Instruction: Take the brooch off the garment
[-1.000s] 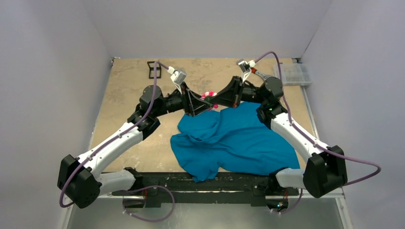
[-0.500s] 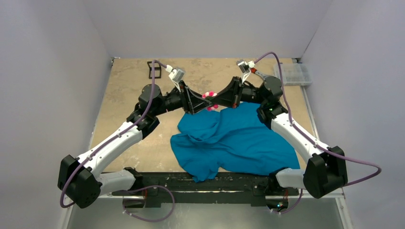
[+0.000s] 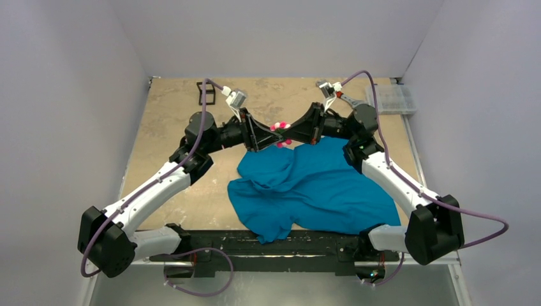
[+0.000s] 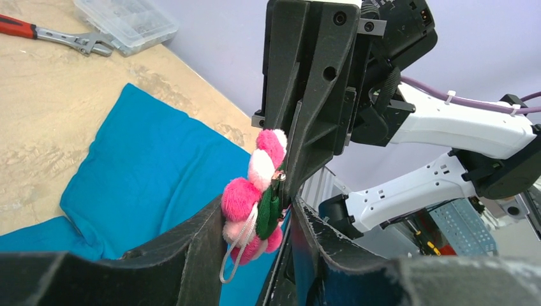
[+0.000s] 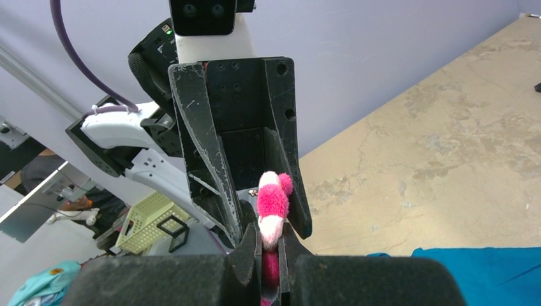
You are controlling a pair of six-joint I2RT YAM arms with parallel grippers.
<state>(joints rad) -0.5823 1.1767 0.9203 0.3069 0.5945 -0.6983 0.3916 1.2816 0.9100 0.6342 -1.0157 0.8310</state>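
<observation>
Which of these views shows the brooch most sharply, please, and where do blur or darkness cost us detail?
Left wrist view: the brooch is sharpest, its fuzzy petals clear, though that camera's own fingers are dark and nearly featureless. Right wrist view: crisp too, but the brooch is seen edge-on. Top external view: even light and no hard shadows, yet the brooch is only a few pink specks.
</observation>
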